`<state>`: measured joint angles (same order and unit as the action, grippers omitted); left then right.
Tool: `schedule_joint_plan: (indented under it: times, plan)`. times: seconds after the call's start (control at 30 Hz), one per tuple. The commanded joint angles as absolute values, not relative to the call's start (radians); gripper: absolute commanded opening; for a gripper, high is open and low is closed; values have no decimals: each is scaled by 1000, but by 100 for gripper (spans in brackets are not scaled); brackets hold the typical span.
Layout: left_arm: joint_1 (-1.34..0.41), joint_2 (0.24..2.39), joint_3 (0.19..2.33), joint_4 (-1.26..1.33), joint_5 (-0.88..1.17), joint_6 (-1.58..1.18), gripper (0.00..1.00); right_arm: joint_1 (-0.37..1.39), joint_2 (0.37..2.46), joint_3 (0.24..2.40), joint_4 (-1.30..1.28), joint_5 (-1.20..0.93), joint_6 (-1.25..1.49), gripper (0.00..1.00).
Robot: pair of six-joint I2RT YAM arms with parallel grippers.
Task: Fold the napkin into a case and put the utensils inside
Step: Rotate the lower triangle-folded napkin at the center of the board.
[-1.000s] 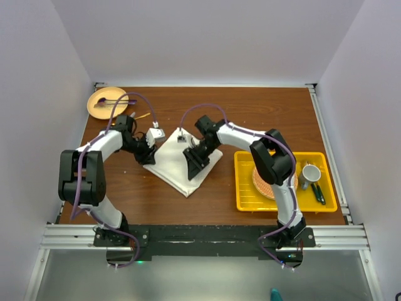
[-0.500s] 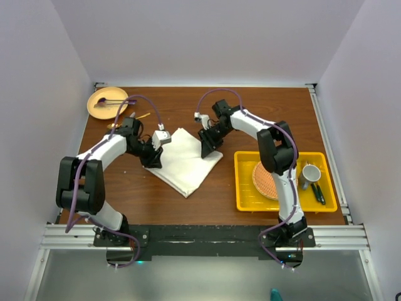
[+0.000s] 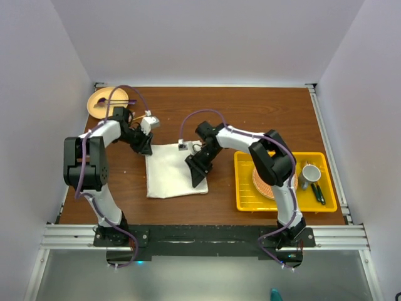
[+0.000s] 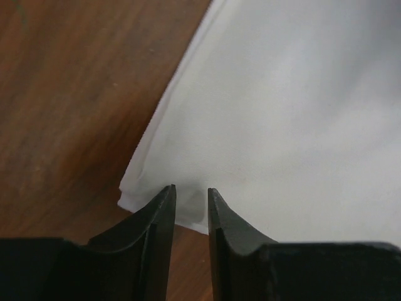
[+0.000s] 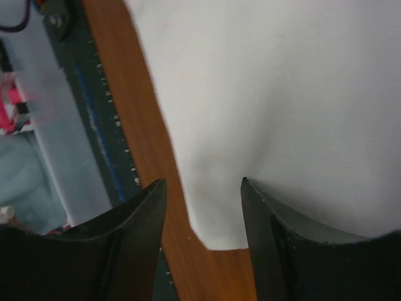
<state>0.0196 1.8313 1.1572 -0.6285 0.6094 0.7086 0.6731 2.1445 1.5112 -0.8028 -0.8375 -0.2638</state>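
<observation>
The cream-white napkin (image 3: 169, 172) lies flat on the wooden table as a rough square, its edges in line with the table's. My left gripper (image 3: 145, 149) is at its far-left corner. In the left wrist view the jaws (image 4: 190, 188) stand close together with the edge of the napkin (image 4: 282, 113) between them. My right gripper (image 3: 196, 174) is at the napkin's right edge. In the right wrist view it (image 5: 203, 182) is open over the napkin's corner (image 5: 282, 94). The gold utensils are partly out of sight behind my left arm.
A tan plate (image 3: 99, 102) with a purple utensil stands at the far left corner. A yellow tray (image 3: 244, 188) on the right holds a woven orange mat (image 3: 263, 182), a mug (image 3: 311, 174) and green-handled utensils (image 3: 318, 192).
The napkin has turned from a diamond to a square in line with the table. My right gripper moved from its far corner toward me along the right edge. My left gripper shifted slightly back.
</observation>
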Motion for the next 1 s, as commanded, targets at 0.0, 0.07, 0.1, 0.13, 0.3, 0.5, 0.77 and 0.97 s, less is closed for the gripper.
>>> schedule_joint_plan:
  times: [0.0,0.07,0.1,0.13,0.3,0.5,0.77,0.97]
  plan:
    - [95,1796,1256,-695,756,724,38,675,2118,1626,-893,-971,-281,56]
    - [95,1780,1258,-703,810,703,47,637,2128,1661,-864,-934,-253,57]
    - [95,1767,1249,-660,821,622,50,621,2132,1689,-842,-919,-236,57]
    - [97,1767,1244,-638,824,577,55,608,2140,1701,-797,-893,-203,57]
    - [118,1784,1191,-471,790,277,66,545,2197,1819,-716,-769,-175,57]
    - [141,1813,1177,-425,697,146,63,494,2261,1920,-696,-667,-225,62]
    - [158,1910,1222,-469,692,110,60,494,2287,1895,-669,-707,-221,57]
    - [158,1971,1238,-479,732,75,59,492,2324,1876,-669,-706,-225,55]
